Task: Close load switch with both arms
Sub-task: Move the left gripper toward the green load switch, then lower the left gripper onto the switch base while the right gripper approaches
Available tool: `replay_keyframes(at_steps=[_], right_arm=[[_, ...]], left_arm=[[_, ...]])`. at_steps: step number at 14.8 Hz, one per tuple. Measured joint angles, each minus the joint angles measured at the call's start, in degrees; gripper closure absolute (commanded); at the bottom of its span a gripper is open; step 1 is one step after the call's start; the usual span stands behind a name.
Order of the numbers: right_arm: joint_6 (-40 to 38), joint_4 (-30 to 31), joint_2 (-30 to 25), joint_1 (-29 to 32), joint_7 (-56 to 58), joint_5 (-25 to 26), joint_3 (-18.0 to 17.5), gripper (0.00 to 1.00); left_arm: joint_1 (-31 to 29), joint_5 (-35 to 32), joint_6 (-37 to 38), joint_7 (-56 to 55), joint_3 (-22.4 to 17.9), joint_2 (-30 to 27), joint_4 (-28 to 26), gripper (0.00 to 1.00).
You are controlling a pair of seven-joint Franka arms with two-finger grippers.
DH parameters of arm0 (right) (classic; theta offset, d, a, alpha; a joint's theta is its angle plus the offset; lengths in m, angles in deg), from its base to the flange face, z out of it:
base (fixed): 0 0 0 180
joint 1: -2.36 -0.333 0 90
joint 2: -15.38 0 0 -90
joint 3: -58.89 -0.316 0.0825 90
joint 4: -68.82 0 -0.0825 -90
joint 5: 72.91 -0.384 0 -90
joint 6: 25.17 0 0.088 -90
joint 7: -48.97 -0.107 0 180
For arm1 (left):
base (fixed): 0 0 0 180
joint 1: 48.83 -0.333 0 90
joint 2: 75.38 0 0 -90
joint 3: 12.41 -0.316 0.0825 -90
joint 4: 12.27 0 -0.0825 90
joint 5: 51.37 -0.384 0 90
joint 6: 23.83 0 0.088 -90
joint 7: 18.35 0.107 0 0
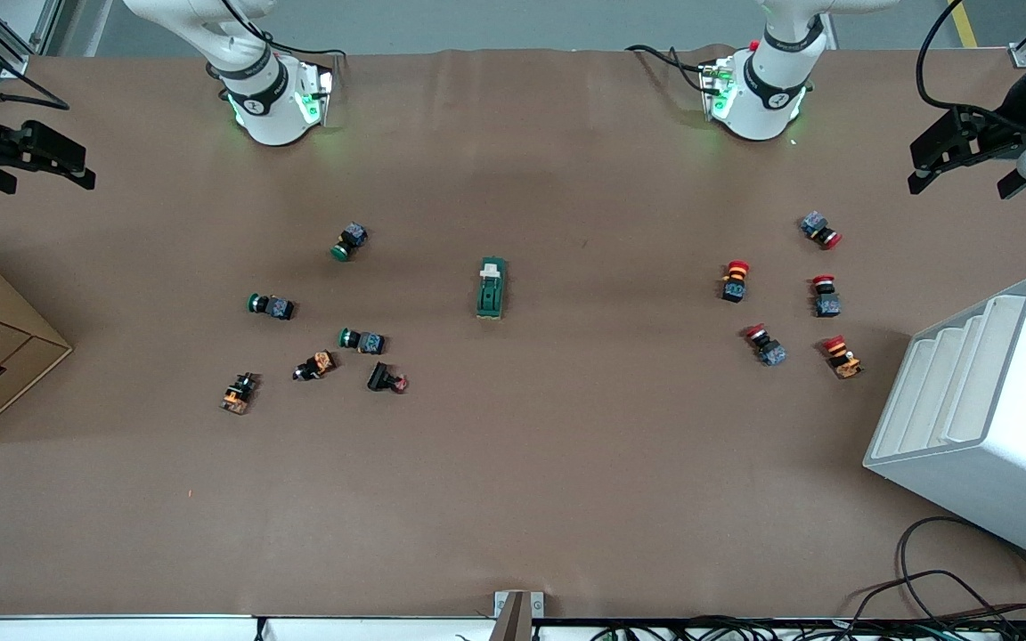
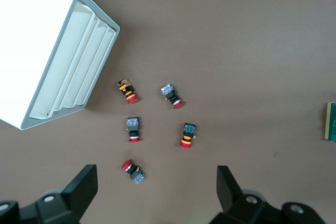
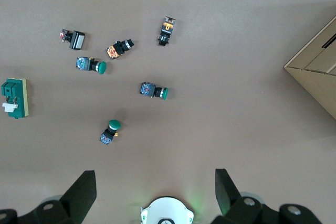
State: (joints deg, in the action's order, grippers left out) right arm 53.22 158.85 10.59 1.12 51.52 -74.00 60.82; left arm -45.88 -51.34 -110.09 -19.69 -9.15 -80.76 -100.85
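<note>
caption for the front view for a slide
Load switch lies untouched mid-table between push-button clusters; left gripper and right gripper hang open over the table's two ends.

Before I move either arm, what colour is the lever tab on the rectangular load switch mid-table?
White to cream, on the dark-green load switch; the front view shows it best.

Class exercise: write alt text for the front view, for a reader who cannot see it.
A dark-green load switch lies untouched mid-table between two scatters of push buttons: green and orange ones toward the right arm's end, red ones toward the left arm's. The left gripper and right gripper hang open over the table's ends.
</note>
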Motion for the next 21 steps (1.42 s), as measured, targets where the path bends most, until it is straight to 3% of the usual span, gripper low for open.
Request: replay_keyframes(at_steps=[8,11,16,18,21], right_arm=[[-0.3,-1.8,0.0,0.2,0.0,0.0,0.1,0.00],[-0.2,-2.0,0.0,0.3,0.0,0.0,0.2,0.00],[0.8,-2.3,0.3,0.4,0.0,0.0,0.2,0.00],[2.3,-2.2,1.7,0.7,0.0,0.0,0.3,0.00],[3.1,-2.1,5.2,1.2,0.0,0.0,0.3,0.00]], left_arm=[[0.3,0.0,0.0,0.0,0.2,1.0,1.2,0.00],[2.3,0.2,-2.0,-1.4,3.0,4.1,1.9,0.00],[8.9,0.2,-12.8,-21.1,12.3,13.7,1.6,0.00],[13.9,-1.7,-18.2,-29.9,13.2,17.2,0.5,0.00],[23.2,-9.8,-23.1,-45.7,13.5,22.1,-0.8,0.00]])
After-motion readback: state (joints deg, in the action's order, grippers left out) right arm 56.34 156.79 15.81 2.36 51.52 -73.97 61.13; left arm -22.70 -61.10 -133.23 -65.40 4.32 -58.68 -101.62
